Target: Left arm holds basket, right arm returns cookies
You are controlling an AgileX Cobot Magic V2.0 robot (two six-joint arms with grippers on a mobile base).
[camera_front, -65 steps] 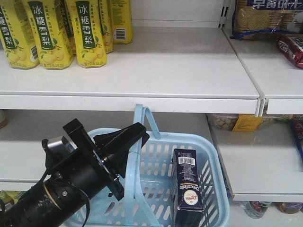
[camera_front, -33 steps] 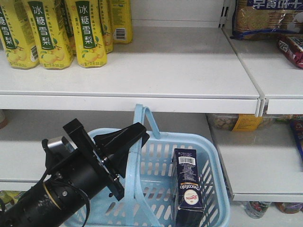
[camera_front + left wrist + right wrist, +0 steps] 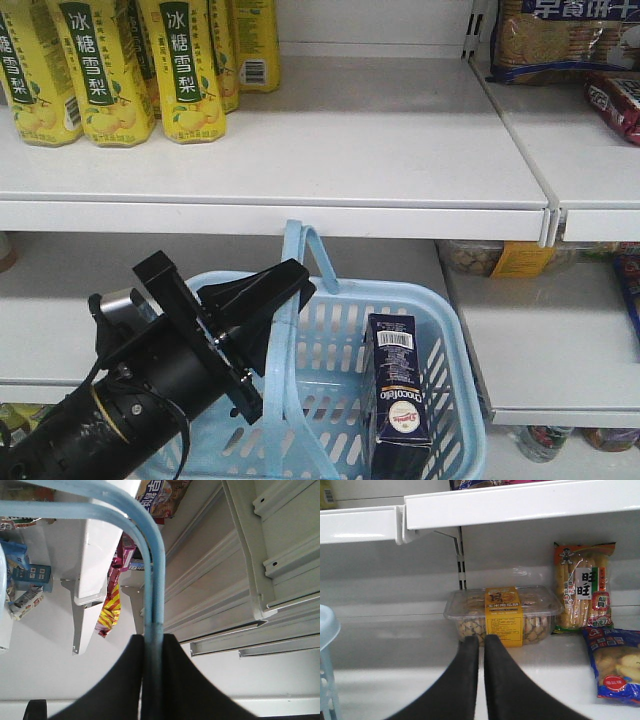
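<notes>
The light blue basket [image 3: 445, 330] hangs in front of the lower shelf. My left gripper [image 3: 287, 293] is shut on its hoop handle [image 3: 296, 250]. In the left wrist view the handle [image 3: 156, 580] runs straight down between the black fingers of that gripper [image 3: 153, 638]. The cookies [image 3: 400, 385], a dark navy carton with a barcode on top, stand upright against the basket's right wall. My right gripper [image 3: 481, 639] is shut with nothing in it, facing the lower shelf. A corner of the basket [image 3: 325, 630] shows at its left. The right gripper is out of the front view.
Yellow drink bottles [image 3: 110, 70] stand at the top shelf's left and a biscuit bag [image 3: 560, 40] at its right. On the lower shelf are a clear tub with a yellow label [image 3: 502, 612], an orange snack bag [image 3: 582, 585] and a blue bag [image 3: 617, 662].
</notes>
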